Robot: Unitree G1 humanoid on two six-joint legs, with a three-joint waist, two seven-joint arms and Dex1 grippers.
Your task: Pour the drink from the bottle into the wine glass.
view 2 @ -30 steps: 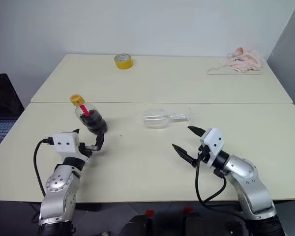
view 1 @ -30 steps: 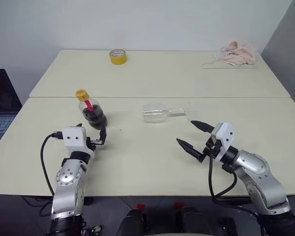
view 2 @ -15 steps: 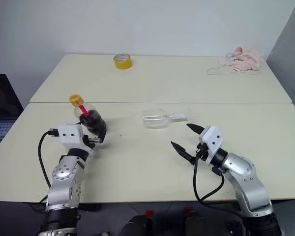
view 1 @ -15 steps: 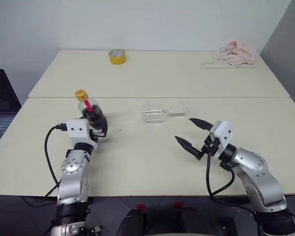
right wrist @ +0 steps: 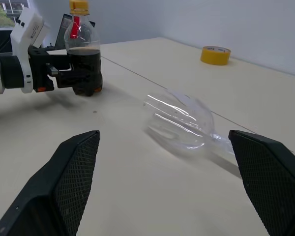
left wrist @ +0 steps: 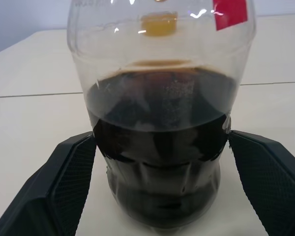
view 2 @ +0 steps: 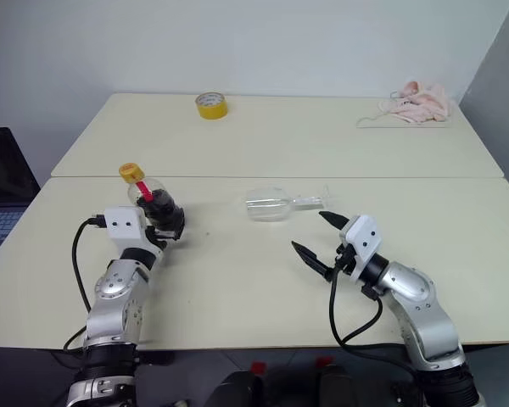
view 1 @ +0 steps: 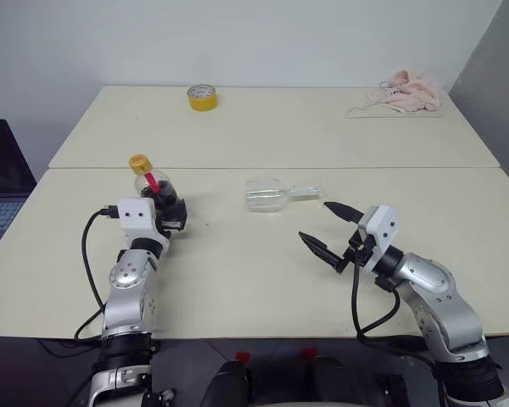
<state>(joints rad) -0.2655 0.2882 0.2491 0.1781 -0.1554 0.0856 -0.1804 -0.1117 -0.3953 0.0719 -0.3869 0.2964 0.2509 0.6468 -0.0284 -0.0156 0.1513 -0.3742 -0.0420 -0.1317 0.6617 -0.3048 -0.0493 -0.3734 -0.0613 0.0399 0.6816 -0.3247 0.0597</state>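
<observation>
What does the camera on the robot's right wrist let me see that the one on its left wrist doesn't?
Right wrist view alone: the wine glass lying on its side, the bottle's yellow cap, and the left gripper, open around the bottle's dark lower half.

Left wrist view alone: a close look at the drink, filling roughly the bottle's lower half, with a black finger on each side.

Both: the bottle, the yellow tape roll and the table.

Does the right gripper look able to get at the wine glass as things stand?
Probably yes. The wine glass lies on its side on the table just ahead of the open right gripper, with nothing between them.
</observation>
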